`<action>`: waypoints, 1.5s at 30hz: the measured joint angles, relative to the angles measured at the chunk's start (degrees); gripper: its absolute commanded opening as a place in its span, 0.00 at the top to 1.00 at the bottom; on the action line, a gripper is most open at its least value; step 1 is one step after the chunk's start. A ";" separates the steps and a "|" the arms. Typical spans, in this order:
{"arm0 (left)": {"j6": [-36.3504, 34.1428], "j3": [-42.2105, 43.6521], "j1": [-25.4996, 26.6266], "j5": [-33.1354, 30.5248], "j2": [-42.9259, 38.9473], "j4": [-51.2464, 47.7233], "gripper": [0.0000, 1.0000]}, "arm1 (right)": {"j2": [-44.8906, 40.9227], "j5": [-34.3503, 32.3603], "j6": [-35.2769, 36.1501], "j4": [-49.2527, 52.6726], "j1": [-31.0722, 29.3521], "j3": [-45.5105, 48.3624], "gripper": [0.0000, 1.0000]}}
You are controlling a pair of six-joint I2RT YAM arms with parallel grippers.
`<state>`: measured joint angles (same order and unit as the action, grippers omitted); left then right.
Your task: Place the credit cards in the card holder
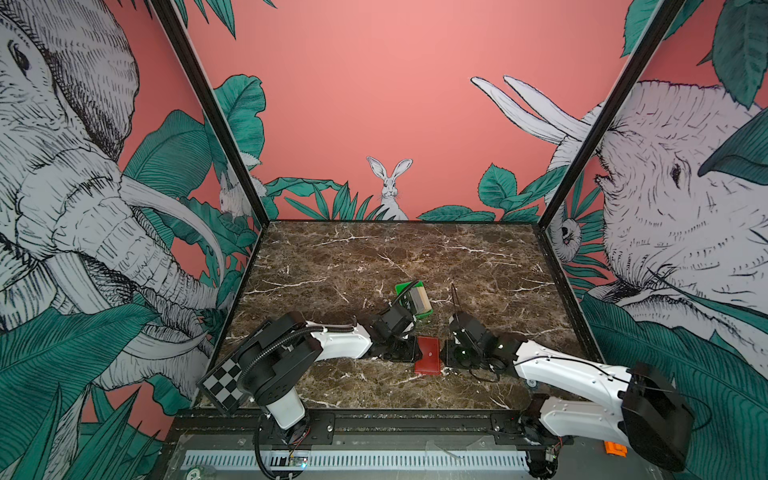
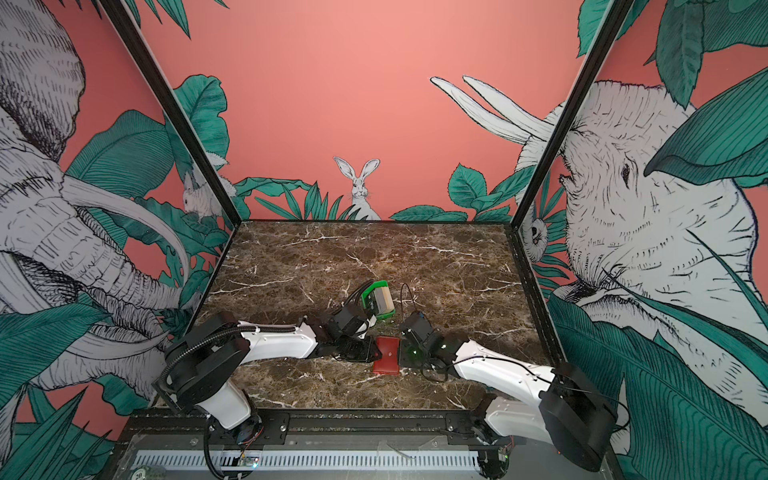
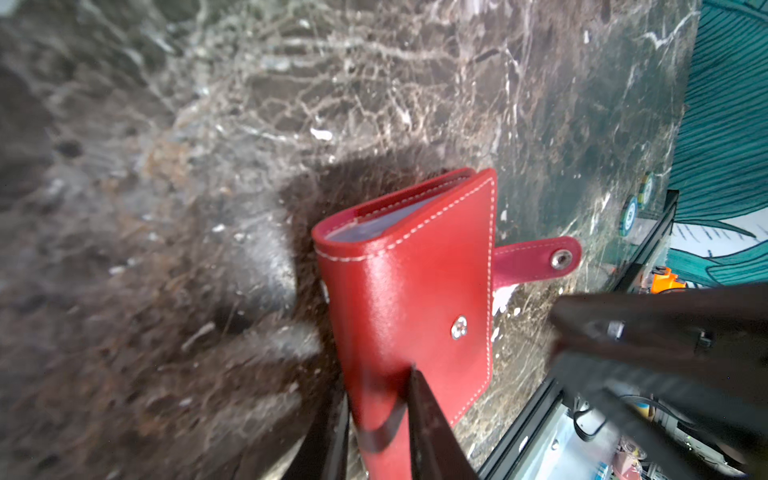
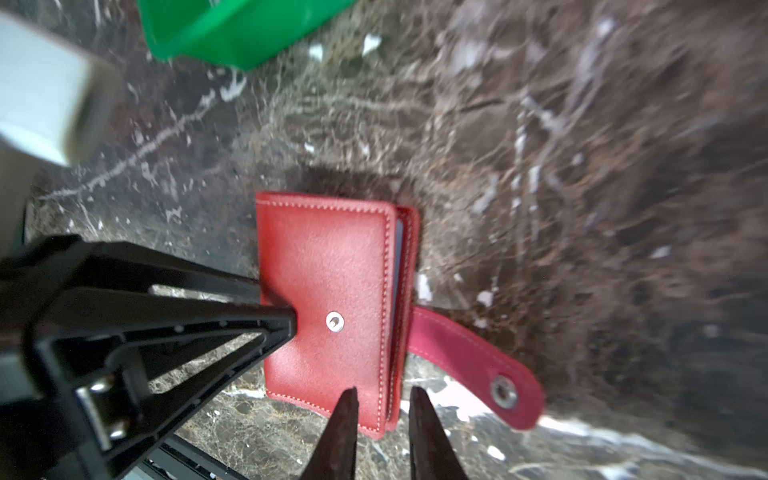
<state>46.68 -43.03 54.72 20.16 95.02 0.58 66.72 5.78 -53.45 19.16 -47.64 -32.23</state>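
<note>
Jaws of the left gripper (image 3: 378, 386) are clamped on the fold side of the card holder (image 3: 411, 291). One finger (image 3: 432, 436) lies on the top cover and the red leather is pinched between the two.

Right gripper (image 4: 384, 392): jaws narrowly parted, tips at the holder's opposite, open edge, near one corner. The layered edge shows in the gap. Contact with either tip cannot be confirmed.

Card holder: folded over, lying on the marble table (image 1: 374, 257) at centre, toward the near edge. It sits directly between the two grippers in both top views. A pale sliver of inner pocket shows along the open edge.

Snap tab (image 4: 478, 365): unfastened, lying flat on the table on the side away from the left gripper.

Credit cards (image 1: 417, 300): a stack standing on edge inside the green tray (image 1: 402, 287), dark ones with white lettering toward the left, pale beige ones toward the right.

Tray: just beyond the holder on the far side and apart from it, its near-left corner hidden behind the left arm's wrist.
</note>
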 measured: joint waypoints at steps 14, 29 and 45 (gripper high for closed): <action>1.51 1.07 0.59 -0.35 -0.04 2.43 0.75 | -5.64 3.08 4.42 5.75 9.40 2.14 0.78; 1.84 1.51 0.74 -0.70 -0.22 3.08 0.76 | -3.13 5.51 6.01 4.79 10.95 3.17 0.87; 2.47 1.62 0.87 -0.70 -0.31 3.30 0.76 | -2.36 7.45 6.69 3.61 10.95 3.17 1.00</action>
<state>49.15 -41.41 55.59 19.46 94.72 3.88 64.36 13.23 -46.76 22.76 -36.69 -29.06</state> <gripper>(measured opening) 0.240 0.050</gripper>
